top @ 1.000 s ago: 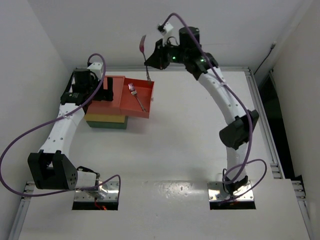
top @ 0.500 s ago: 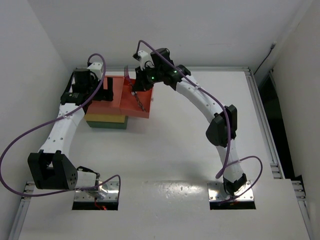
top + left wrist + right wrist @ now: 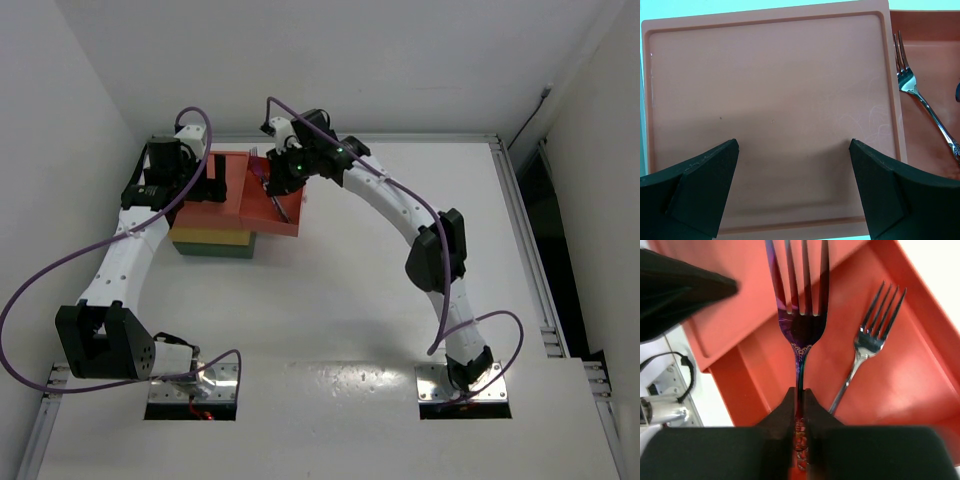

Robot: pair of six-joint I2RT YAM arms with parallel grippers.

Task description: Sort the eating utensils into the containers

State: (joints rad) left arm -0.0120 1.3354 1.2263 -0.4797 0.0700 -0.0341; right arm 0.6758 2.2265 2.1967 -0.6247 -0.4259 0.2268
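The purple fork [image 3: 801, 325] runs straight up the frame, tines at the top, over the open red-orange drawer [image 3: 920, 370] and left of a silver fork [image 3: 866, 352]. At bottom centre, the right gripper [image 3: 800, 402] pinches its handle tight. The left gripper [image 3: 793, 150] gapes wide, empty, above the container's top [image 3: 770, 90].

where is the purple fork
Right wrist view: the purple fork is pinched in the right gripper over the open red drawer, beside the silver fork.

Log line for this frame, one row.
right gripper: shut on purple fork over open red drawer | silver fork: in drawer | left gripper: open above red top
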